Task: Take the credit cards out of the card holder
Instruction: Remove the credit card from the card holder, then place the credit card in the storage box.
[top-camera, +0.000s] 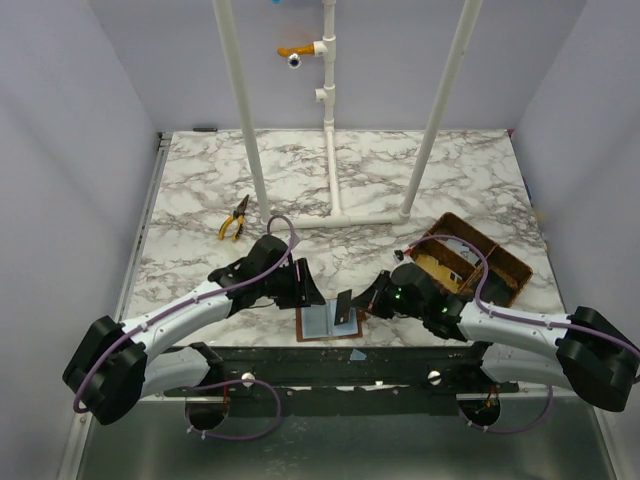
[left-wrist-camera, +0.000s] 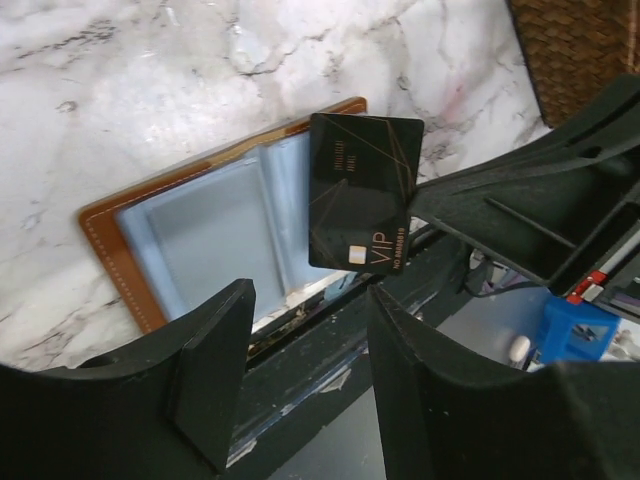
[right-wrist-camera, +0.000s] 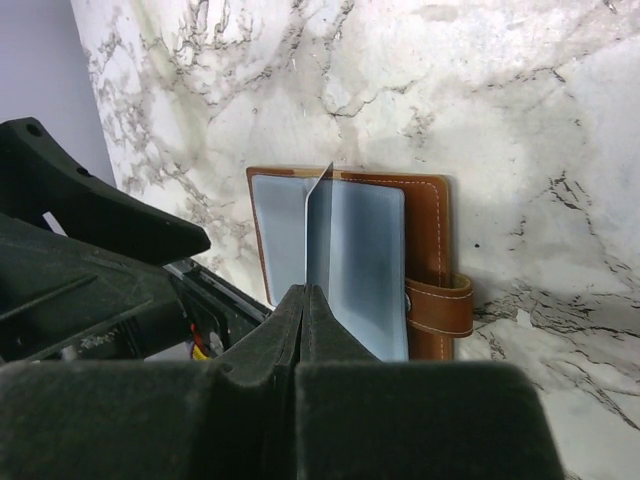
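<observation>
The card holder (top-camera: 322, 323) lies open at the table's near edge, its blue-grey pockets facing up; it also shows in the left wrist view (left-wrist-camera: 190, 235) and in the right wrist view (right-wrist-camera: 365, 250), where the snap tab (right-wrist-camera: 440, 305) is visible. My right gripper (top-camera: 362, 304) is shut on a dark credit card (left-wrist-camera: 362, 190) marked VIP. It holds the card upright just above the holder, and the right wrist view shows the card edge-on (right-wrist-camera: 318, 225). My left gripper (top-camera: 310, 293) is open and empty, hovering over the holder's far-left side.
A brown woven divided basket (top-camera: 497, 262) stands to the right, with flat yellowish and pale things inside; its corner shows in the left wrist view (left-wrist-camera: 580, 50). Yellow-handled pliers (top-camera: 235, 220) lie at the left. A white pipe frame (top-camera: 330, 130) stands behind. The table's metal front rail (top-camera: 330, 362) is close by.
</observation>
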